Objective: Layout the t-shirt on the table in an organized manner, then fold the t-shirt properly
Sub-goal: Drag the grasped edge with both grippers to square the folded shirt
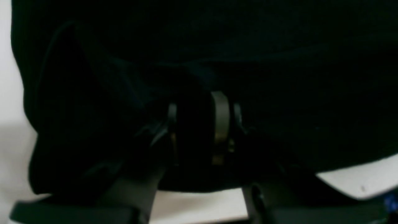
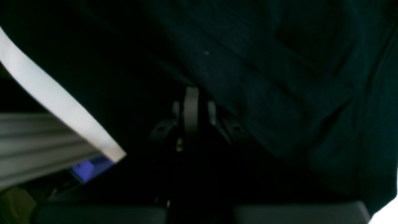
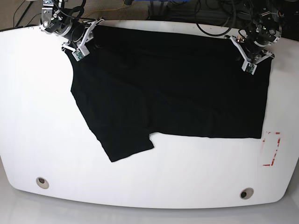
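Lying spread across the far half of the table (image 3: 149,177): the t-shirt (image 3: 168,93), black side up, one sleeve (image 3: 124,142) sticking out toward the near edge. Left gripper (image 3: 248,59) pinching the shirt's far corner on the base view's right, cloth bunched between the jaws (image 1: 199,124). Right gripper (image 3: 80,46) clamped together on the opposite far corner (image 2: 191,115). Sitting close beside the shirt's right edge: red dashed rectangle (image 3: 272,148). Two metal grommets (image 3: 42,182) near the front edge, well clear. Cables (image 3: 215,14) trailing behind the table.
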`<state>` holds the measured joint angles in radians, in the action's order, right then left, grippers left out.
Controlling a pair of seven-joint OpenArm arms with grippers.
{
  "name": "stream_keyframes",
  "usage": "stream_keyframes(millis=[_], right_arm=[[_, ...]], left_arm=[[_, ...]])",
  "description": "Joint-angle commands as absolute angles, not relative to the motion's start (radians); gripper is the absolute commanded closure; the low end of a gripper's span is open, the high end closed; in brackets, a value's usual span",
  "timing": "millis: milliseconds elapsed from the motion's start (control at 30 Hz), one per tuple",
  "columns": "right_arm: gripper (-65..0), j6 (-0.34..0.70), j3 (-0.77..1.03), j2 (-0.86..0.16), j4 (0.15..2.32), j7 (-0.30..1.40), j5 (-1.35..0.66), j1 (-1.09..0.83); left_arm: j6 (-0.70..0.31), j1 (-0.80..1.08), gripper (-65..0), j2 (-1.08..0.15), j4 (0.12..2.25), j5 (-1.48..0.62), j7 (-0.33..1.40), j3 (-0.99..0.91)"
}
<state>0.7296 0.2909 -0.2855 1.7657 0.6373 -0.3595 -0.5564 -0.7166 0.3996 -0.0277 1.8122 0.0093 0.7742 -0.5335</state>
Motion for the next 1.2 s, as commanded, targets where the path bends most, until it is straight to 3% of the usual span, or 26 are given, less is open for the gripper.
stream_keyframes(millis=[0,433,533,800,1167], right_arm=[[-3.0,0.698,0.334,-0.305,1.788,0.680,-0.305,-0.591],[-3.0,0.698,0.392,-0.303,1.797,0.679,-0.309,-0.627],[-3.0,0.698,0.397,-0.302,1.794,0.679,-0.309,-0.625],[-3.0,0.698,0.395,-0.302,1.796,0.679,-0.309,-0.621],[-3.0,0.698,0.395,-0.297,1.796,0.679,-0.309,-0.595]], left_arm=[[-0.698,0.407,-11.3,-0.031,1.839,0.064,0.835,-0.542],[-0.698,0.437,-12.2,-0.024,1.853,0.058,0.868,-0.522],[-0.698,0.438,-16.5,-0.024,1.854,0.056,0.871,-0.521],[-0.698,0.438,-38.9,-0.027,1.859,0.054,0.871,-0.527],[-0.698,0.403,-41.9,-0.030,1.946,0.053,0.881,-0.526]])
